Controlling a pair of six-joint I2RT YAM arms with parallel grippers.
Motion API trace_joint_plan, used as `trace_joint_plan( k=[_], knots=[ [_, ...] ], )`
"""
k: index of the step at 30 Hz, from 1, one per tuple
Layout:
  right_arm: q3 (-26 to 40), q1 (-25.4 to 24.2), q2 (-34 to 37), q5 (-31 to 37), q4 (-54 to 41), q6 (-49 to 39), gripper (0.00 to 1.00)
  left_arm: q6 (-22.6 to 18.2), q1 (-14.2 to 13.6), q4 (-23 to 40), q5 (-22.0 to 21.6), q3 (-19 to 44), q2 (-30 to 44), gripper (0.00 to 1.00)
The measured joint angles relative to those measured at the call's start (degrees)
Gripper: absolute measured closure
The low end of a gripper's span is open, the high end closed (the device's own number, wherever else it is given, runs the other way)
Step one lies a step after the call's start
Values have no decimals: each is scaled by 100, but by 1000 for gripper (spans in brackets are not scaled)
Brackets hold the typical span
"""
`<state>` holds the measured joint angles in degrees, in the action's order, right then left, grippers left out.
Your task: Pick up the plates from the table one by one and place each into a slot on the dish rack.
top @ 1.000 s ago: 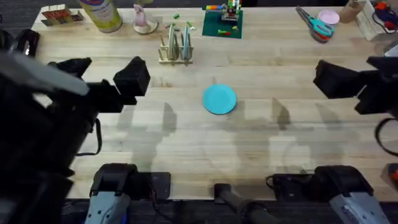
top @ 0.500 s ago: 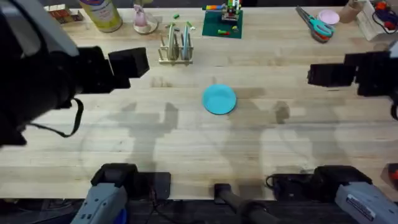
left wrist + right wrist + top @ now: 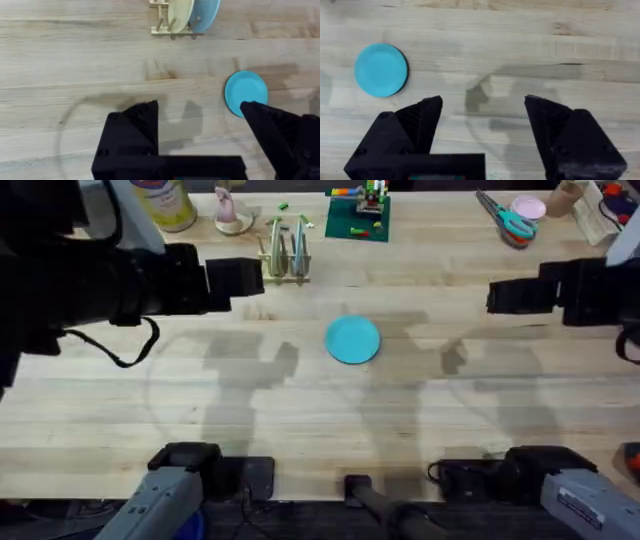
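Observation:
A turquoise plate (image 3: 352, 340) lies flat on the table (image 3: 320, 420) near its middle, and nothing touches it. The dish rack (image 3: 283, 258) stands behind it to the left, with a pale plate (image 3: 181, 11) and a bluish plate (image 3: 204, 12) upright in its slots. My left gripper (image 3: 235, 280) hovers open just left of the rack, high above the wood. In the left wrist view its fingers (image 3: 132, 125) are spread, with the turquoise plate (image 3: 245, 92) beside one fingertip. My right gripper (image 3: 505, 297) hangs open to the right of the plate, and nothing is between its fingers (image 3: 420, 120). The turquoise plate (image 3: 381, 69) lies off to one side of them.
Along the far edge stand a yellow bottle (image 3: 165, 200), a pink object (image 3: 232, 215), a green brick baseplate (image 3: 358, 218), scissors (image 3: 510, 222) and a pink lid (image 3: 528, 207). Both arm bases sit at the near edge. Bare wood surrounds the turquoise plate.
My left arm has swung to the right, bringing its gripper beside the rack. The right gripper has drifted slightly left. The turquoise plate has stayed put.

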<state>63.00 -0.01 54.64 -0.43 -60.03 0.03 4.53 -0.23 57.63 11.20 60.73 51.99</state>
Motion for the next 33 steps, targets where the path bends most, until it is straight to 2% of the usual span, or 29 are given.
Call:
trace_joint_plan(
  k=[5,6,11,12,14,27,33],
  knots=[
    [0,0,2,-1,-3,0,5,59,0,2,320,-1,9,8],
    [0,0,2,-1,-4,0,5,87,0,3,435,0,9,38],
    [0,0,2,-2,-5,0,4,200,0,140,940,0,9,827],
    [0,0,2,0,-5,1,3,211,0,173,1029,0,9,922],
    [0,0,2,-2,-3,0,3,284,0,163,1232,0,9,956],
    [0,0,2,-2,-3,148,3,1008,0,-174,2934,-2,251,958],
    [2,0,2,0,-5,166,4,1096,0,-556,3180,-320,308,958]
  ],
)
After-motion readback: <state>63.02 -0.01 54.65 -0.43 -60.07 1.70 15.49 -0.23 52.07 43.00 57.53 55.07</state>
